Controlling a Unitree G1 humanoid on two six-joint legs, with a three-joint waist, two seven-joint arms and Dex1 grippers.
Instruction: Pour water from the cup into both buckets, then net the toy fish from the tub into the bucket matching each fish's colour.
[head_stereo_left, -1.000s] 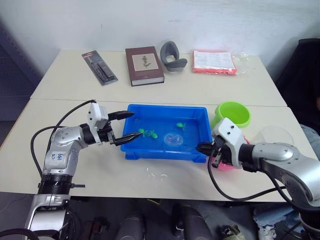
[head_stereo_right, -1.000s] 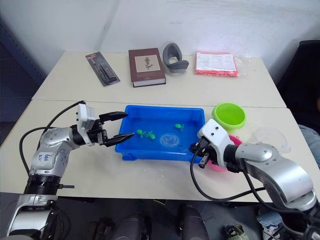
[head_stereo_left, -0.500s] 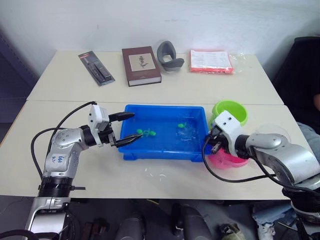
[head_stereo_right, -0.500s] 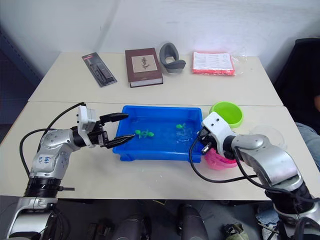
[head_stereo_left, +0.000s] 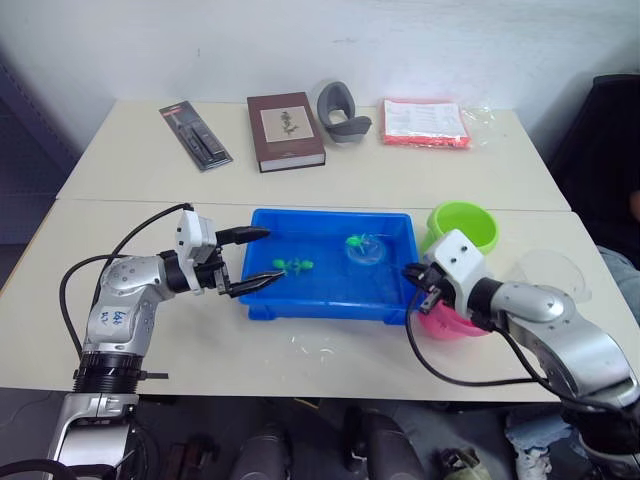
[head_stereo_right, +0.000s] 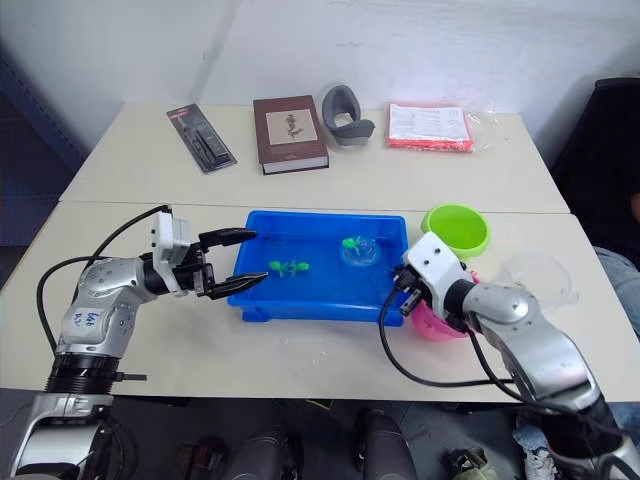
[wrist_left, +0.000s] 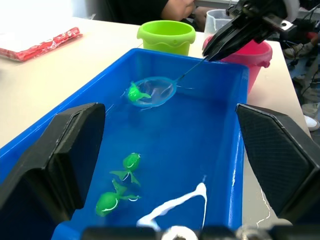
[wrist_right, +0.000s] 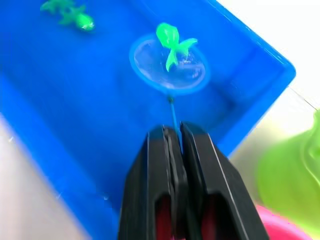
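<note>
My right gripper (wrist_right: 175, 137) is clenched on the thin handle of the net (wrist_right: 169, 65), fingers pressed flat together with the handle running straight out ahead of the tips. The hoop sits a short way beyond my fingertips, over the blue tub (head_stereo_left: 262, 302), near its far right part. A green toy fish (wrist_right: 171, 41) lies on the far rim of the hoop, partly over the mesh. Whether it rests fully inside the mesh I cannot tell.

Two more green fish (wrist_left: 117, 190) sit in the tub, well away from the net, closer to my left gripper (head_stereo_left: 258, 259). That gripper is released, fingers spread wide, the tips reaching just past the tub's left wall; I cannot tell whether they touch the rim.

The pink bucket (head_stereo_left: 452, 322) is just under and behind my right wrist, outside the tub's right wall. The lime green bucket (head_stereo_left: 466, 225) stands just beyond it, further out from my right gripper. The clear cup (head_stereo_left: 552, 272) stands to the outer right of both buckets, near my right forearm.
</note>
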